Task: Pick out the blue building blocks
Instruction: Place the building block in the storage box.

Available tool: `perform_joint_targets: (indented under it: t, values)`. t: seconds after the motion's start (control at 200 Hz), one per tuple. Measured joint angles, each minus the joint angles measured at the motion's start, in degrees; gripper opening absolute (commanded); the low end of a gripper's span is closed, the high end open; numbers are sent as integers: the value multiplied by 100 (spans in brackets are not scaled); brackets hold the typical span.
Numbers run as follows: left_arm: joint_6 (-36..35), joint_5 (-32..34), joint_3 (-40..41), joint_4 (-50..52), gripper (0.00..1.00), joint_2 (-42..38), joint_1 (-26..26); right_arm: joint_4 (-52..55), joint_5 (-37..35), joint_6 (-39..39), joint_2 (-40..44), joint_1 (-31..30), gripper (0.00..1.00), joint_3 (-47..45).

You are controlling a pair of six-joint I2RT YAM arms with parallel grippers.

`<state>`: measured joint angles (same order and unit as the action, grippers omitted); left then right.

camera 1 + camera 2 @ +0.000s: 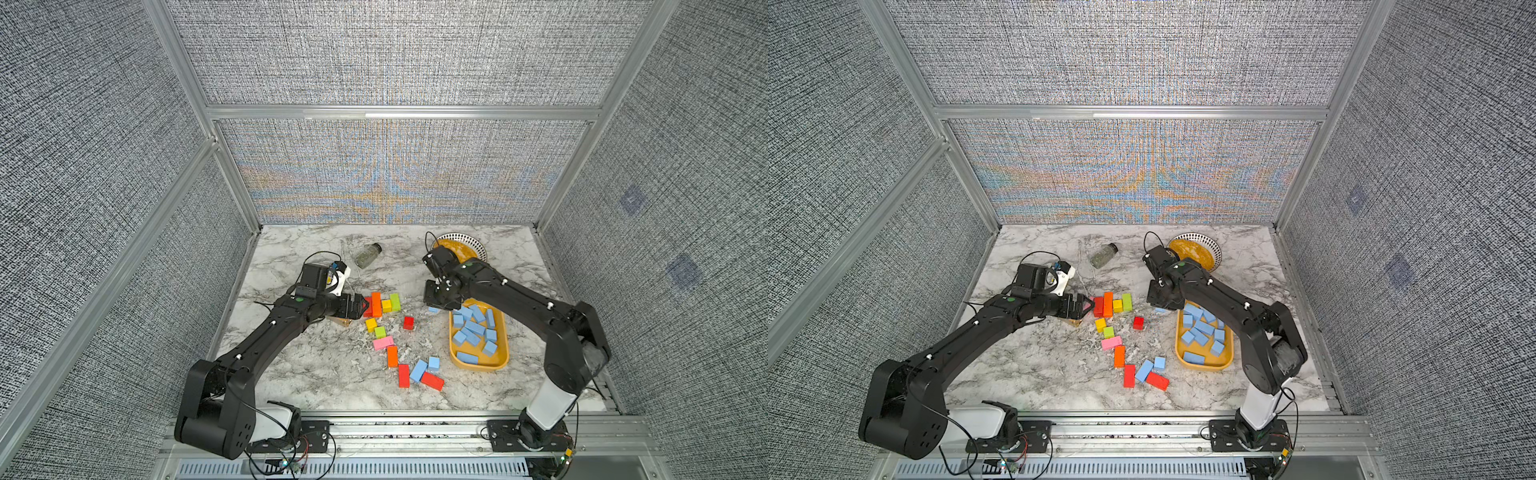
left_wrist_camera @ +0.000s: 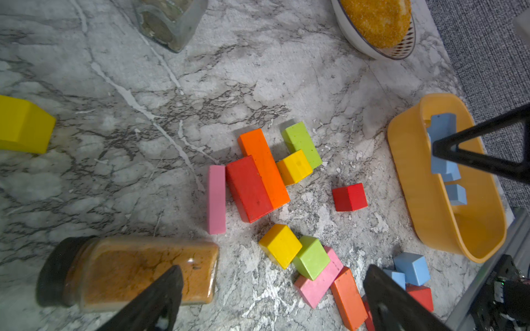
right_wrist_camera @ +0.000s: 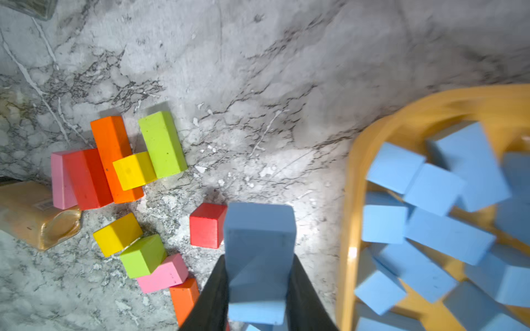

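Between red cube (image 3: pixel 207 225) and tray (image 3: pixel 348 217), right claw (image 3: pixel 258 262) pinches a blue block (image 3: pixel 259 229); left claw (image 2: pixel 274 270) gapes

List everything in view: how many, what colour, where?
Table: one, grey-white marble, underneath.
Tray: one, yellow-orange, right side.
Blue blocks in tray: about ten, light blue, piled inside.
Loose blue blocks: two, light blue, front, beside red bars.
Held blue block: one, light blue, between right fingers.
Red blocks: four, red, scattered mid-table.
Orange blocks: two, orange, mid-table.
Yellow blocks: at least two, yellow, mid-table.
Green blocks: two, lime, mid-table.
Pink blocks: two, pink, mid-table.
Herb jar: one, clear, lying at back.
Spice jar: one, brown contents, black lid, lying by left fingers.
Bowl: one, white, orange filling, back right.
Arms: two, black, left arm, right arm.
Fingers: two pairs, black; left open, right shut on the block.
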<state>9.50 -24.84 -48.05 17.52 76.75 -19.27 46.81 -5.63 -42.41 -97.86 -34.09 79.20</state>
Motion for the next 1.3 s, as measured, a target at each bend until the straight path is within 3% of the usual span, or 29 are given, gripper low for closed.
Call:
perform_joint_targets:
  t: [0.22, 0.45, 0.651, 0.991, 1.216, 1.301]
  values:
    - [-374, -275, -275, 22, 98, 269, -588, 461, -315, 297, 922, 599, 14, -1187]
    - [-544, -317, -382, 66, 98, 393, -697, 374, -282, 503, 1534, 1058, 18, -2111]
    - [-586, -317, -433, 98, 98, 481, -721, 170, -321, 837, 1110, 1327, 21, -1985]
    - [-603, -315, -452, 225, 98, 448, -723, 4, -531, 1580, 125, 1722, 27, -981]
    - [-614, -313, -476, 234, 98, 463, -723, 61, -605, 1856, -85, 1816, 29, -675]
    - [-627, -313, -492, 234, 98, 487, -723, 70, -601, 1895, -90, 1829, 35, -649]
